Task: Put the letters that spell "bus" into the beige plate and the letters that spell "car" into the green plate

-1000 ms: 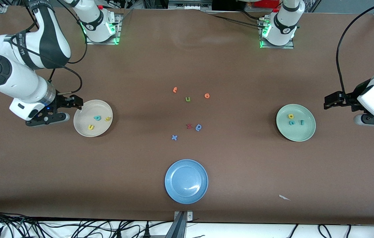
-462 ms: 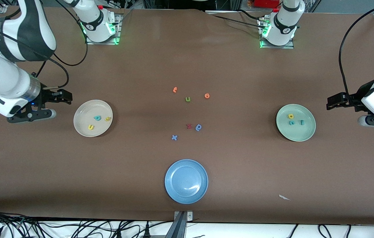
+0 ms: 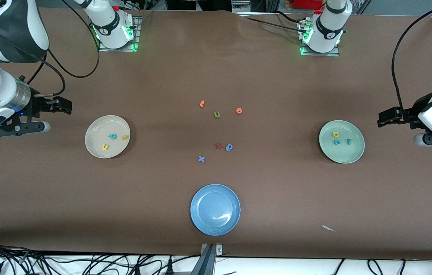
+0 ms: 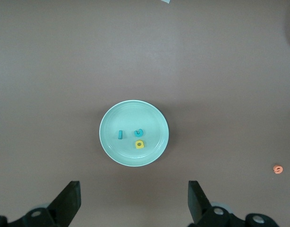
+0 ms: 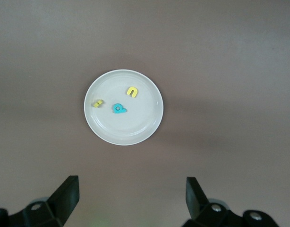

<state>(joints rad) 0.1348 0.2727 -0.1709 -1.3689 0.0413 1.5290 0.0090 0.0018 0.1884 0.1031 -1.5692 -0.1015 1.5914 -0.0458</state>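
You are looking at the teal b [image 3: 112, 136], yellow s [image 3: 124, 137] and yellow u [image 3: 105, 146] lying in the beige plate [image 3: 97, 149]. The light-teal c [image 3: 337, 141], yellow a [image 3: 335, 134] and teal r [image 3: 348, 141] are lying in the green plate [image 3: 353, 154]. The right gripper [image 3: 65, 106] and left gripper [image 3: 383, 117] are hovering over the tabletop [image 3: 277, 183] beside their plates, fingers spread and pinching nothing.

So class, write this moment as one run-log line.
beige plate: b, u, s in | green plate: c, a, r in | left gripper: open, beside green plate | right gripper: open, beside beige plate
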